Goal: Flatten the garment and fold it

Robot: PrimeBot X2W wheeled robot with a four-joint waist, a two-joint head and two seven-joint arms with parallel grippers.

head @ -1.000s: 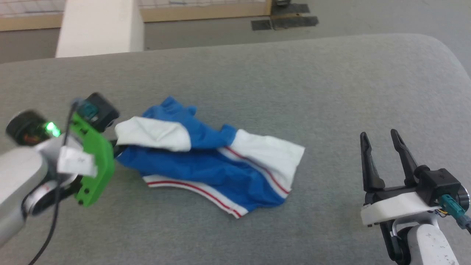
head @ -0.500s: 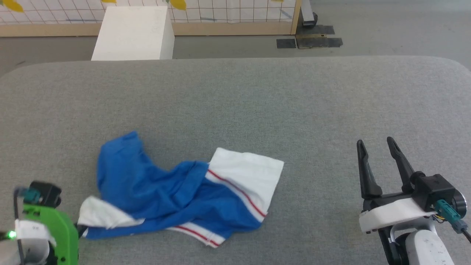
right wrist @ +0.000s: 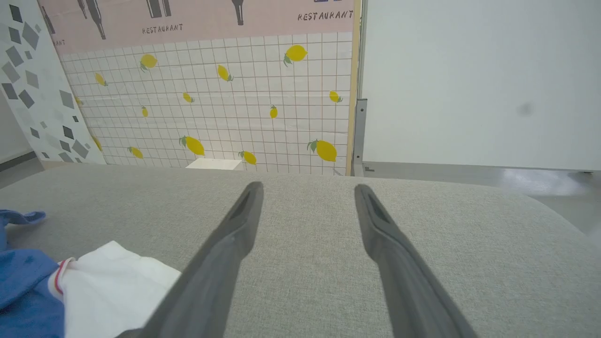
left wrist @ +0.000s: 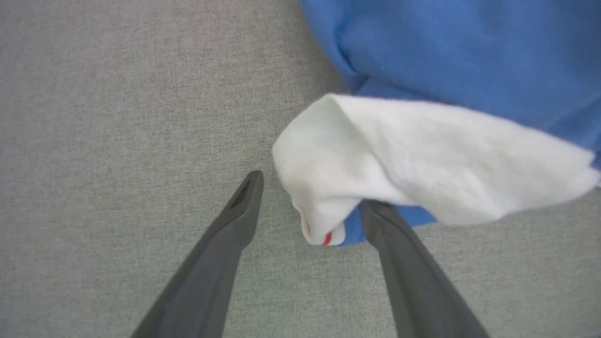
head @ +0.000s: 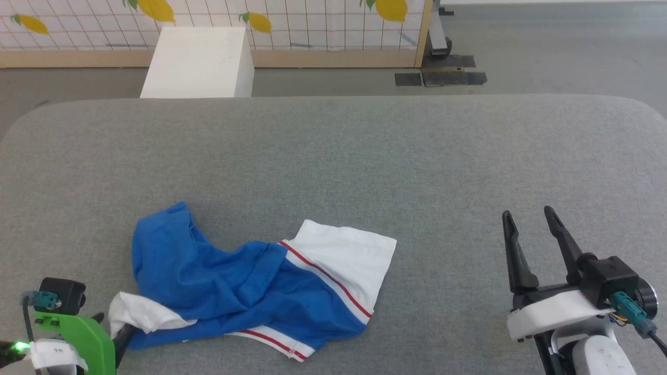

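The garment [head: 234,291] lies crumpled on the grey table [head: 365,156], near its front left: blue body, white sleeves, red-striped white trim. My left gripper [head: 110,328] is at its near-left corner. In the left wrist view that gripper [left wrist: 312,190] is open, and a white sleeve fold [left wrist: 422,159] of the garment [left wrist: 446,56] lies between the fingers, draped over the right finger's tip. My right gripper [head: 527,213] hovers open and empty at the front right, well clear of the cloth. The right wrist view has its fingers [right wrist: 235,234] spread, with the garment [right wrist: 28,286] at lower left.
A white box [head: 200,62] stands on the floor beyond the table's far edge. Behind it runs a tiled panel with lemon prints [head: 312,21] on a wooden base. The table's rounded corners show at the far left and far right.
My left gripper has opened and let go of the white sleeve corner it had pulled toward the front left. The head view has shifted. The right gripper stays open.
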